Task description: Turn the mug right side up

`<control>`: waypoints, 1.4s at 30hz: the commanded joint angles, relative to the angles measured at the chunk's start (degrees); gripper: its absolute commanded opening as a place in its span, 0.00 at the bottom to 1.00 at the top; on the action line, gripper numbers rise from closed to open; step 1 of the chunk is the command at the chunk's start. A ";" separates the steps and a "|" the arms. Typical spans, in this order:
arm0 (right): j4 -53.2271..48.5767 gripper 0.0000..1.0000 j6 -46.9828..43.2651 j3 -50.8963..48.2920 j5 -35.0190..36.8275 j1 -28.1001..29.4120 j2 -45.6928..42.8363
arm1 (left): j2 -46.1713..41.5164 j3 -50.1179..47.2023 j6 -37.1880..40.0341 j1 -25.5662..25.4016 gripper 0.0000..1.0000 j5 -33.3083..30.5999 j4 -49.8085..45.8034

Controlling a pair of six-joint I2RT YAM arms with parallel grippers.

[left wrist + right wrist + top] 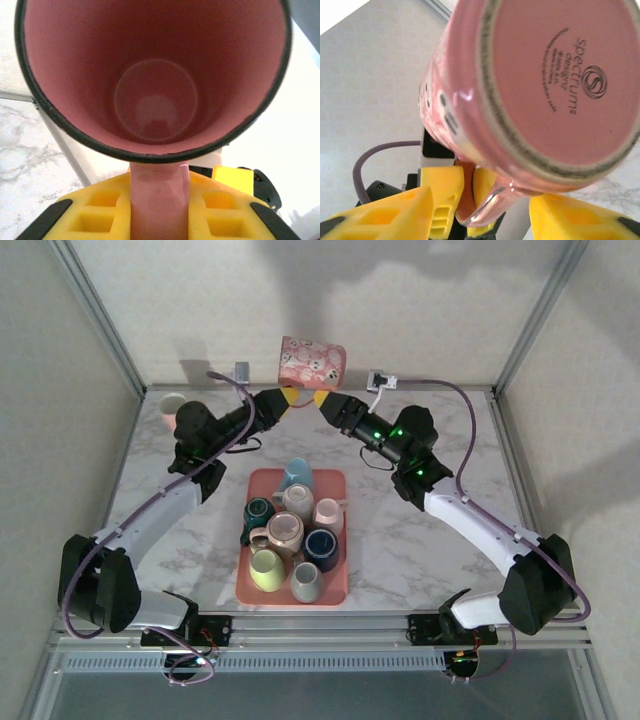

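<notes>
Pink mug (312, 360) hung on its side over the table's (200, 530) far edge. Left gripper (287, 398) pinched the handle (159, 200); right gripper (322, 400) stood spread. Judged risk: mug swivelling on that single narrow hold, then dropping.

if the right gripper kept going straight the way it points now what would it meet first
Probably the pink patterned ceramic mug: its handle sits between the open fingers of the right gripper. The left gripper holds it just beyond.
</notes>
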 commanded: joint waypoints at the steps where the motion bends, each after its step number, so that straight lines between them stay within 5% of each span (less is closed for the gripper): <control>1: -0.46 0.62 -5.07 -2.08 2.60 -0.36 -4.67 | -3.42 4.82 9.30 -0.07 0.00 -3.54 -3.03; 11: -28.77 0.64 -20.46 0.26 9.65 -0.93 -11.51 | -2.89 12.35 27.72 -0.09 0.00 -9.58 -25.48; 20: -34.32 0.64 -22.24 -0.95 10.40 -2.54 -12.61 | -2.21 15.76 40.39 -0.09 0.00 -19.60 -38.68; 42: -50.74 0.65 -27.16 6.37 11.47 -2.64 -5.72 | 6.82 17.96 48.11 1.16 0.00 -43.76 -48.77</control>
